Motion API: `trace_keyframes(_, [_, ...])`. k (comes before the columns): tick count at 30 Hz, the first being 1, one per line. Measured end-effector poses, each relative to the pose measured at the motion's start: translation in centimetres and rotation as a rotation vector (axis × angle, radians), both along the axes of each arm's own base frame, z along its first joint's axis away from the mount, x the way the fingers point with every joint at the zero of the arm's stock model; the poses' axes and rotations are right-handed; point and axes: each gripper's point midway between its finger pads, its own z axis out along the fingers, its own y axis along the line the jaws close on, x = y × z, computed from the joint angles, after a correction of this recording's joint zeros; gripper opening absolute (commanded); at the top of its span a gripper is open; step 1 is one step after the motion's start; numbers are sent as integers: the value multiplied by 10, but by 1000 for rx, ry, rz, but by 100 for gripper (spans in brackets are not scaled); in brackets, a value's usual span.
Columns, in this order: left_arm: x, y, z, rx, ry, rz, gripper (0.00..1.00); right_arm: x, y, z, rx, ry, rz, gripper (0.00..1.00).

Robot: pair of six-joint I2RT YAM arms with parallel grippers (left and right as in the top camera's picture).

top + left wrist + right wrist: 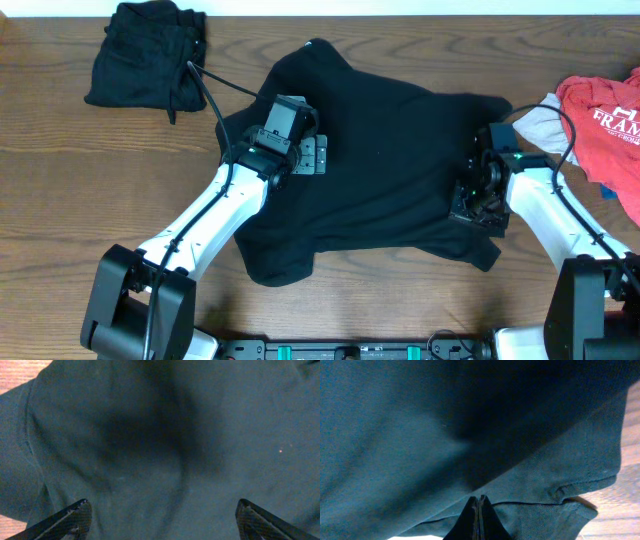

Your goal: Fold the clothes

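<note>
The left tool (162, 505) has its two fingers spread wide apart, holding nothing. It hangs just over the large black soft-cotton shirt (390, 170), which fills everything beneath and ahead of it. My guess is that the fingers are parted so they can come down on either side of a ridge of cloth and gather it. A curved seam runs off to one side of the tool, and a little bare wood shows beyond that.

The right tool (479, 502) has its fingers pressed tight together. No cloth shows between them, though I cannot tell whether the tips nip a thin fold. It sits low against the shirt's edge, with a hemmed corner just ahead and to one side. That would suit pinning or dragging that side.

The shirt lies spread and rumpled under both tools, not yet folded. Well beyond the left tool lies a small bundle of black fabric (145, 55), seemingly folded already. On the outer side of the right tool waits a crumpled red T-shirt with white lettering (600, 130), with a pale cloth (538, 122) tucked against it.

The dark brown wood-grain tabletop (60, 180) carries everything, and only a white strip shows beyond its far edge.
</note>
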Motion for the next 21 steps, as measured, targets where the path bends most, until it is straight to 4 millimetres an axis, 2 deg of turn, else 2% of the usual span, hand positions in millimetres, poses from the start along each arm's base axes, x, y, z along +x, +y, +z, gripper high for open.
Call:
trace_keyframes(10, [-1,0,-1,2,4,0,92,-10,-8,-31,3,-26,-75,1])
trace_keyframes(16, [-3,2,-2,8,17,0,92,-9,-11,-32,44,-53,-124,1])
trace_keyframes(21, [-5,2,-4,12,24,0,92,-18,-19,-33,59,-11,-205,1])
